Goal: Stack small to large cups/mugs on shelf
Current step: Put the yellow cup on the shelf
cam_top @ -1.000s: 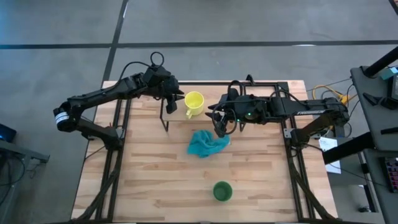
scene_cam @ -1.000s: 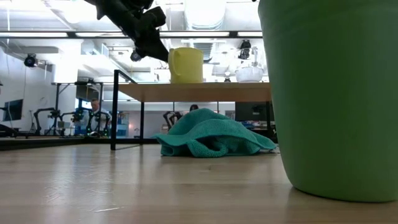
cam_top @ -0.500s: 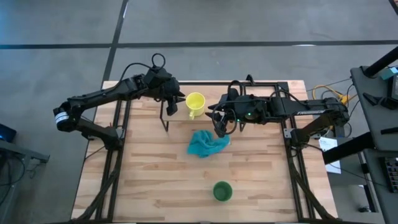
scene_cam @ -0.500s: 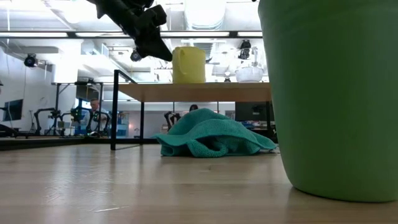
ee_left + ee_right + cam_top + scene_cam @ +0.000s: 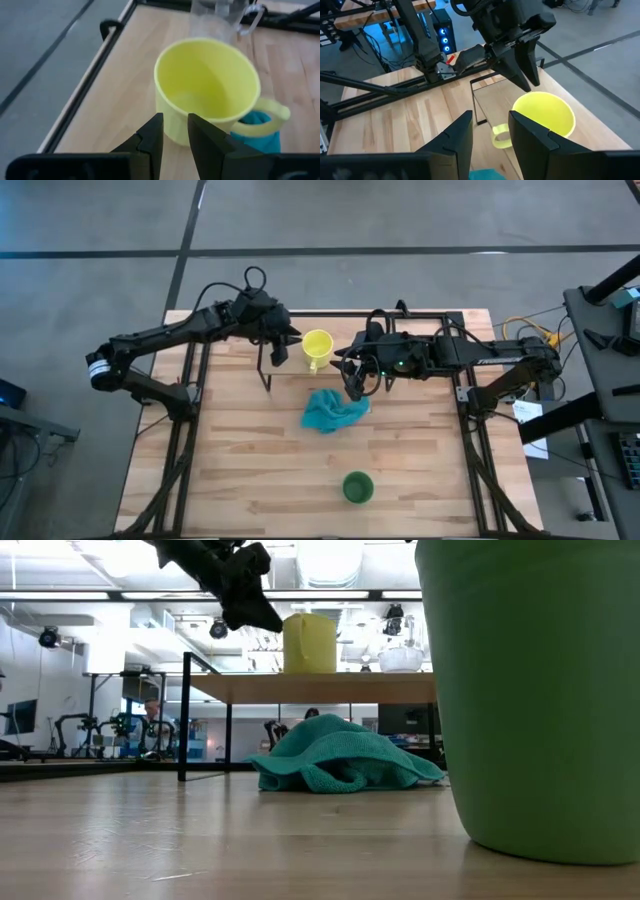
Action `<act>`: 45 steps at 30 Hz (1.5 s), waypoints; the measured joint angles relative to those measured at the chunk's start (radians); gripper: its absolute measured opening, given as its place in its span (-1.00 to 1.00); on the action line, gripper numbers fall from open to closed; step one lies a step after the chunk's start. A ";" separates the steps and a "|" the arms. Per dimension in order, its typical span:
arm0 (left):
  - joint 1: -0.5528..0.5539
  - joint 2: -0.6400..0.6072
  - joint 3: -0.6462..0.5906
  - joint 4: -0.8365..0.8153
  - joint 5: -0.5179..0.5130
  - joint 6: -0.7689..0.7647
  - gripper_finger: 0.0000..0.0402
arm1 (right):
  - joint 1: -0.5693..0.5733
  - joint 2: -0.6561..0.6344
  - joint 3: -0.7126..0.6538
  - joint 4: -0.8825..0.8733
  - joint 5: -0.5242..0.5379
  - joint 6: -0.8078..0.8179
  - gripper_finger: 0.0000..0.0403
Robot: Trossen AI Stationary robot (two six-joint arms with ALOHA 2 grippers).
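Note:
The yellow mug [image 5: 317, 343] stands upright on the light-wood shelf [image 5: 320, 688], its handle [image 5: 265, 112] toward the table's near side. My left gripper [image 5: 289, 340] is at the mug's left side, its fingers a narrow gap apart with nothing between them. The clear glass cup [image 5: 400, 658] stands on the shelf to the right of the mug. My right gripper [image 5: 352, 383] hangs open over the shelf's right part, holding nothing. The green cup [image 5: 358, 486] stands upright on the table near its front edge. My left gripper meets the mug's outer wall [image 5: 172, 125] on the side facing the table's left with its fingertips [image 5: 272, 622]. The fingers slant down from the left. Nothing is pinched between them. The mug stays upright with its bottom on the shelf.
A crumpled teal cloth [image 5: 333, 410] lies on the table just in front of the shelf, between it and the green cup. The shelf's black legs [image 5: 185, 715] stand at its left and right ends. Bare tabletop [image 5: 230, 470] lies to the left and right of the green cup.
My left gripper has gone a little toward the table's right, and the yellow mug has slid the same way along the shelf, still upright. My right gripper has kept its place.

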 joint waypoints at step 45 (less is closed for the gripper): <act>-0.062 0.039 -0.003 -0.030 0.018 -0.019 -0.63 | 0.000 0.000 0.000 0.000 0.000 -0.011 -0.41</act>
